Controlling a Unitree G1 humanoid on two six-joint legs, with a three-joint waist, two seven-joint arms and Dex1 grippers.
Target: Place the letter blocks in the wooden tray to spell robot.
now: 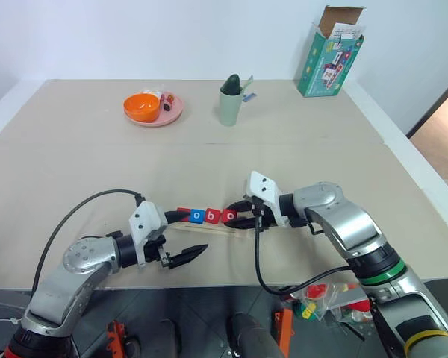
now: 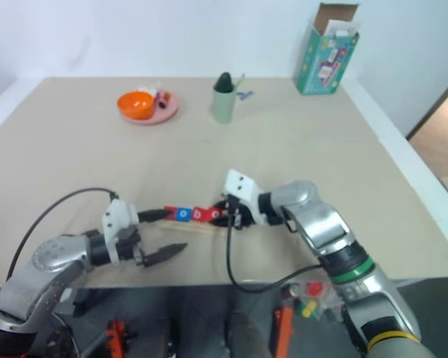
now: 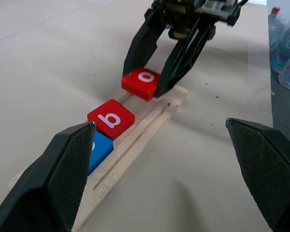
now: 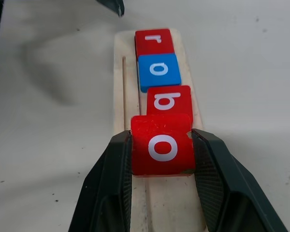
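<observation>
The wooden tray (image 1: 201, 227) lies near the table's front edge. On it, from its left end, sit a red r block (image 4: 154, 41), a blue o block (image 4: 158, 71) and a red b block (image 4: 169, 100). My right gripper (image 4: 162, 140) is shut on a red o block (image 3: 142, 82), held over the tray just past the b; whether it touches the wood I cannot tell. My left gripper (image 1: 188, 235) stands open at the tray's left end, one finger by the r block and one in front of the tray, holding nothing.
At the back of the table stand a pink plate (image 1: 168, 113) with an orange bowl (image 1: 142, 107), a pale green cup (image 1: 230, 104) and a teal carton (image 1: 328, 56). The table's front edge runs just below the tray.
</observation>
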